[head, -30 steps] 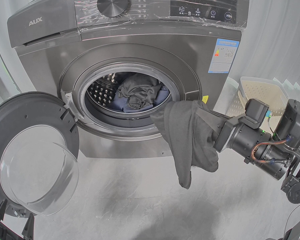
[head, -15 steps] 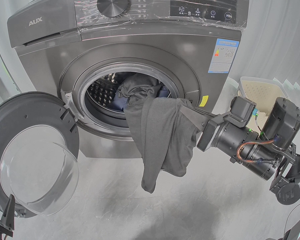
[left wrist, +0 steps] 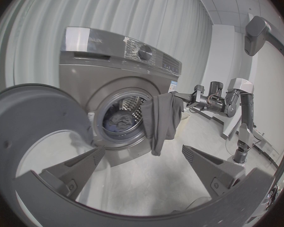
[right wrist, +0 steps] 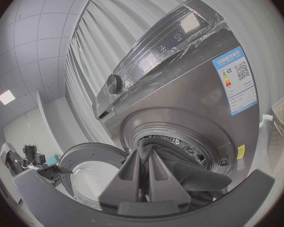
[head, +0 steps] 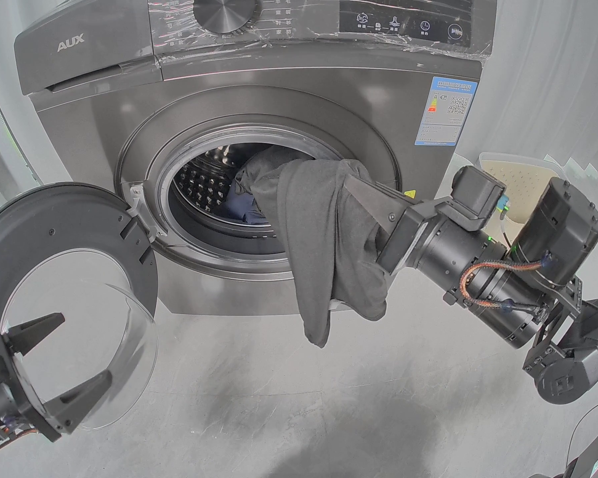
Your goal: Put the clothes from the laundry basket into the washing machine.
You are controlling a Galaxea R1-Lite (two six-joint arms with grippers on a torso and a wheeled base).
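Grey floor (head: 246, 380) lies below the dark garment (head: 319, 234), hanging lengthwise down from clamped right fingers (head: 379, 204); left fingers (head: 80, 396) spread.

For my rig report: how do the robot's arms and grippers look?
The right arm is a black cylindrical body carrying a braided orange cable and a small green light. The right gripper and left gripper both have dark grey, wedge-shaped fingers; the left one's tips are textured.

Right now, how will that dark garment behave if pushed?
Likely floppy: the dark garment hangs limp from the right gripper. Probably light: one pinch holds it. Its tail dangles below the drum opening and may trail.
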